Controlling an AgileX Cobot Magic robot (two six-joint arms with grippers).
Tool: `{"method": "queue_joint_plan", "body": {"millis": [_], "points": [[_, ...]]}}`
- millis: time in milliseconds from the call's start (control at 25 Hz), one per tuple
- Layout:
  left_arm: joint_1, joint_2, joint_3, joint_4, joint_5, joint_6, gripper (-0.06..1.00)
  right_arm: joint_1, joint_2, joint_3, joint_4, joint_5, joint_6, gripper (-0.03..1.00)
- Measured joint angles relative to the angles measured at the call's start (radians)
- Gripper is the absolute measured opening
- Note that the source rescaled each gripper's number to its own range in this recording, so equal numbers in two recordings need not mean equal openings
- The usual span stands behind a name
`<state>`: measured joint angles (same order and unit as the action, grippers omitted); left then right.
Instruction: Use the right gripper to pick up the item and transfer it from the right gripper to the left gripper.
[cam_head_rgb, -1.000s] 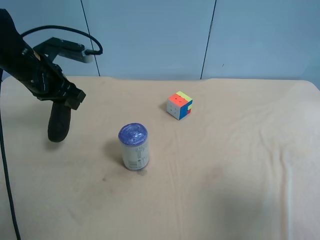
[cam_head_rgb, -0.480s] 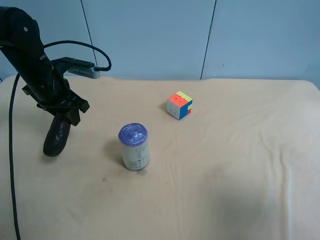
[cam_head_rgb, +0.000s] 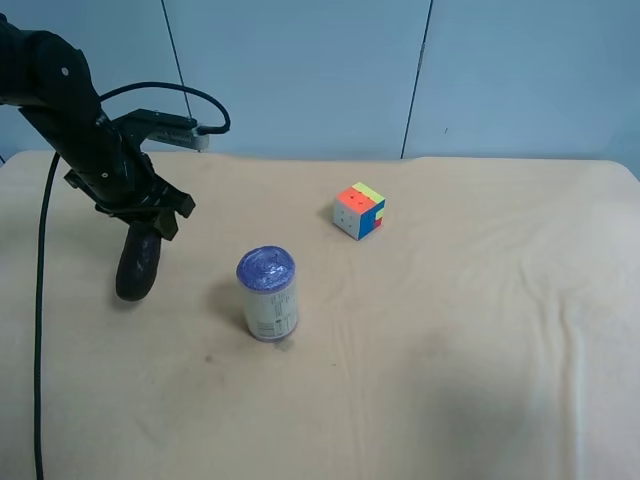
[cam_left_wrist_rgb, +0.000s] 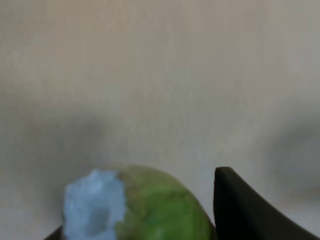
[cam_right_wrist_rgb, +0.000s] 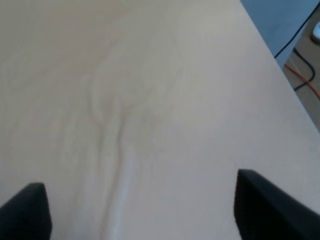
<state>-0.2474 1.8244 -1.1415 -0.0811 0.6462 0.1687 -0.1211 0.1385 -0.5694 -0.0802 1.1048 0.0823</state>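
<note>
Left gripper: the black gripper on the all-black arm (cam_head_rgb: 150, 222) is clamped on the green stem end of the small, glossy, dark purple eggplant (cam_head_rgb: 137, 268).
Eggplant axis: near upright, blunt end down, low over the beige cloth-covered table (cam_head_rgb: 450, 350); I can't tell if it touches.
Right gripper: the black-fingered right gripper (cam_right_wrist_rgb: 137, 192) stands apart and empty, with only cloth below it.
Nearer arm: the left, so I judge the handover done.

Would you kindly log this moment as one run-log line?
left gripper: shut on eggplant | eggplant: hanging stem-up beside can | right gripper: open, empty | handover: done
</note>
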Motion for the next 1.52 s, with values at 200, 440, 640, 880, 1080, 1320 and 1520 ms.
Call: {"method": "queue_joint_plan", "body": {"millis": [200, 440, 640, 880, 1080, 1320, 1520], "points": [[0.000, 0.000, 0.000, -0.030, -0.024, 0.000, 0.00, 0.000, 0.000, 0.000, 0.000, 0.000, 0.000, 0.48], [0.000, 0.000, 0.000, -0.032, -0.024, 0.009, 0.21, 0.000, 0.000, 0.000, 0.000, 0.000, 0.000, 0.48], [0.000, 0.000, 0.000, -0.032, -0.024, 0.020, 0.77, 0.000, 0.000, 0.000, 0.000, 0.000, 0.000, 0.48], [0.000, 0.000, 0.000, -0.032, -0.024, 0.023, 0.86, 0.000, 0.000, 0.000, 0.000, 0.000, 0.000, 0.48], [0.000, 0.000, 0.000, -0.032, -0.024, 0.020, 0.88, 0.000, 0.000, 0.000, 0.000, 0.000, 0.000, 0.48], [0.000, 0.000, 0.000, -0.032, -0.024, -0.018, 0.99, 0.000, 0.000, 0.000, 0.000, 0.000, 0.000, 0.48], [0.000, 0.000, 0.000, -0.032, -0.024, -0.024, 0.99, 0.000, 0.000, 0.000, 0.000, 0.000, -0.001, 0.48]]}}
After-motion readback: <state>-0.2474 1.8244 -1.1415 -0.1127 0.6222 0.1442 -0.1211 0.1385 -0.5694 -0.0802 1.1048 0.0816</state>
